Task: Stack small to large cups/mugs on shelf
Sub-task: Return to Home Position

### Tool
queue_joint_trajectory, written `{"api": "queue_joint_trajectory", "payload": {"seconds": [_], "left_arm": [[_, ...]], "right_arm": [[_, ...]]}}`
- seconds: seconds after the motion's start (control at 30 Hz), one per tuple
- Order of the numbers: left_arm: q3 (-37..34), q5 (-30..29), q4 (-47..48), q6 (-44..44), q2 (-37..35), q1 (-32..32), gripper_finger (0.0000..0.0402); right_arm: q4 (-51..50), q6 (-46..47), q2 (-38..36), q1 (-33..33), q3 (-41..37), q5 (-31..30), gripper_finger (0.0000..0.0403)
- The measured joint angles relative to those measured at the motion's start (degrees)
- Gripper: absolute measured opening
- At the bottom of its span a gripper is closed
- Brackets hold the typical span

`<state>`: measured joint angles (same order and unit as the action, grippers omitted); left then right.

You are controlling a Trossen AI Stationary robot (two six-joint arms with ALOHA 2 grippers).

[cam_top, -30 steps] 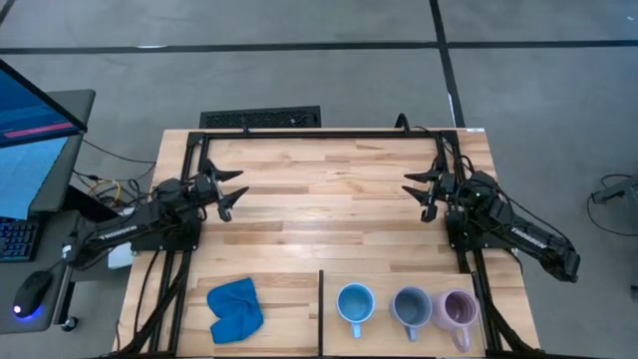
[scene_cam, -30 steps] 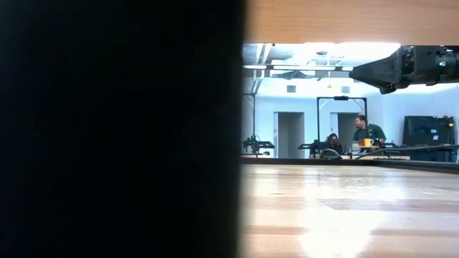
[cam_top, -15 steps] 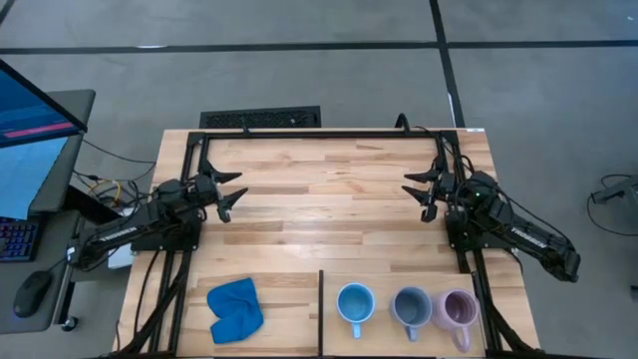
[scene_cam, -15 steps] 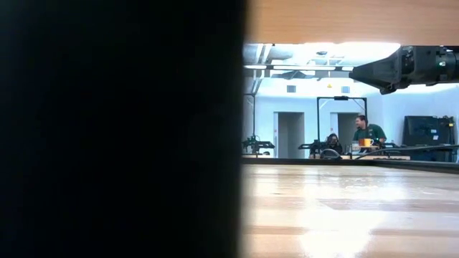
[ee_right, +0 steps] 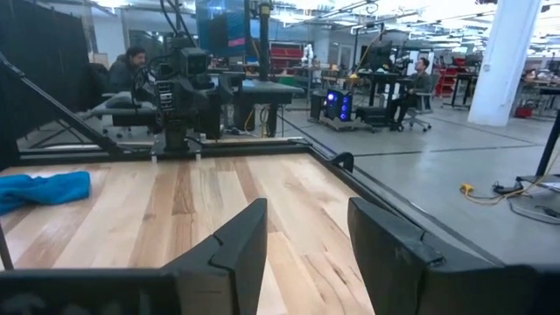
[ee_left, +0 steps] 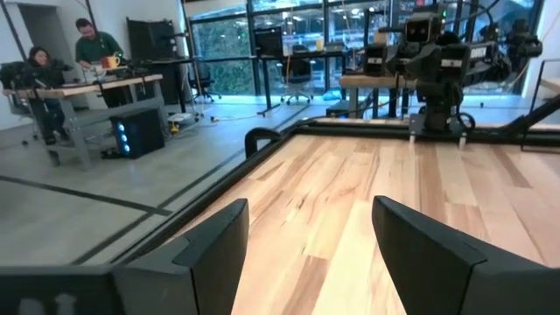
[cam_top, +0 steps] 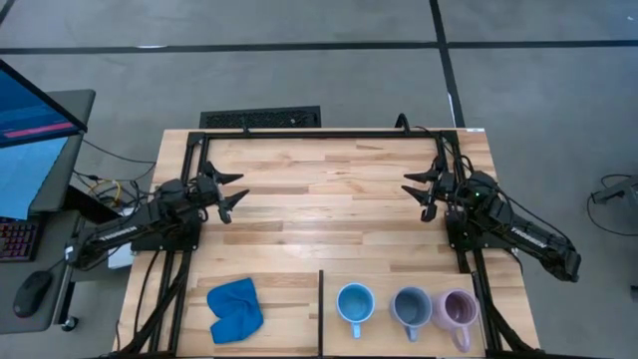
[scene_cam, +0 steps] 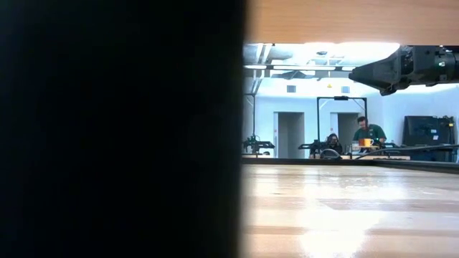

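On the shelf [cam_top: 389,281], in a row along its length: light sky-blue mug [cam_top: 355,303] toward the left edge, grey-blue mug [cam_top: 410,305] in the middle, lilac mug [cam_top: 458,309] by the right rail. All three upright, mouths up, side by side, handles turned to the shelf's outer edge, away from the main tabletop [cam_top: 329,214]. Grey-blue and lilac just beside each other; whether touching, impossible to tell. Light sky-blue a little apart from the grey-blue.

Left gripper [cam_top: 244,185] over the tabletop near its left edge, spread wide and holding nothing. Same gripper [ee_left: 308,206] in the left wrist view, with bare wood between the two dark fingers [ee_left: 214,249]. Right gripper [cam_top: 406,185] near the tabletop's right edge, likewise spread and empty, pointing across at the left one. Same again in the right wrist view [ee_right: 308,208], only planks in the gap. Both well apart from the mugs.

Bright blue cloth [cam_top: 235,307] crumpled on the panel left of the shelf, beyond the black dividing rail [cam_top: 320,309]. Off the table's left edge, a lit monitor [cam_top: 30,130]. Low view half blocked by something dark. Beyond the tabletop, two people [scene_cam: 367,132] at a bench far back in the room.
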<state>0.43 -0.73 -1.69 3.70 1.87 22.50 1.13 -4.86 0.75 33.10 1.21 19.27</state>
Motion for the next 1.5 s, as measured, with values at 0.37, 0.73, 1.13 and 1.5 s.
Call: {"api": "queue_joint_trajectory", "payload": {"seconds": [0.37, 0.73, 1.13, 1.5], "left_arm": [[0.0, 0.0, 0.02, -1.87, 1.13, 0.0, 0.0235], [0.0, -0.02, 0.04, -1.96, 1.13, 0.0, 0.0235], [0.0, -0.02, 0.04, -1.96, 1.13, -0.01, 0.0235], [0.0, -0.04, 0.07, -1.98, 1.13, 0.0, 0.0235]], "right_arm": [[0.03, -3.84, 0.0, 0.0, 0.0, -0.04, 0.0182], [0.02, -2.19, 0.0, 0.0, 0.0, -0.04, 0.0182], [0.02, -0.7, 0.0, 0.0, 0.0, -0.04, 0.0182], [0.02, -0.68, 0.0, 0.0, 0.0, -0.04, 0.0182]]}}
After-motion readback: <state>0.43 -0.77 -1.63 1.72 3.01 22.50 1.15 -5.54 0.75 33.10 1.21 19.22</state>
